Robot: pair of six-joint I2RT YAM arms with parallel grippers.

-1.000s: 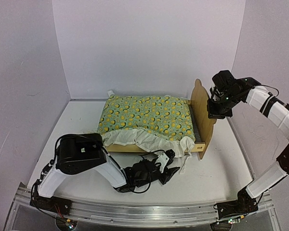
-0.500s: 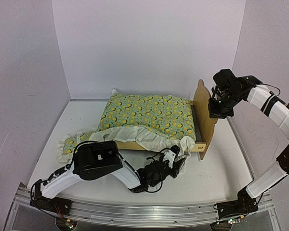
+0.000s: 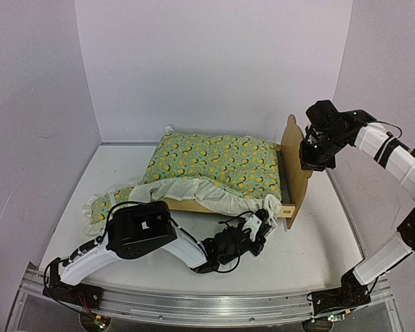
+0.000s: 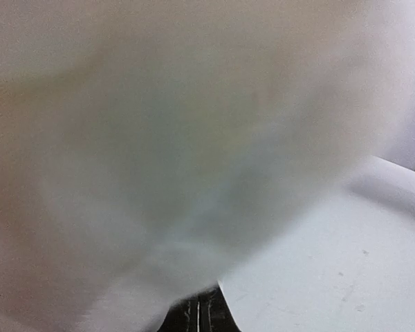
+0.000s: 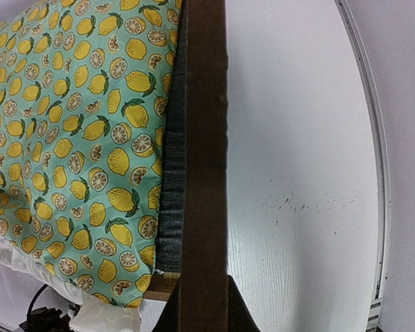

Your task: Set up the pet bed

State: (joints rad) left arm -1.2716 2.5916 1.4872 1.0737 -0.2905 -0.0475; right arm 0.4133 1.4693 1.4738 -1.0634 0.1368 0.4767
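The left tool (image 3: 261,223) has just pressed shut on the quilt (image 3: 214,162) at its ruffled corner — ready for straightening — while the right tool (image 3: 310,160) pinches the pet bed (image 3: 294,173) by its headboard.

— Room right of the headboard (image 3: 295,173)?
— Bare bench (image 3: 325,235) there, up to the right wall (image 3: 380,69). Only the right gripper (image 3: 310,158) in the way, clamped on the headboard's top edge.
— Near side of the pet bed (image 3: 288,211)?
— Crowded. Left arm (image 3: 145,238) stretched low across it, left gripper (image 3: 263,223) pinching the quilt (image 3: 214,162) ruffle at the corner. Ruffled pillow (image 3: 104,205) near the foot end.
— Back left?
— Open bench.
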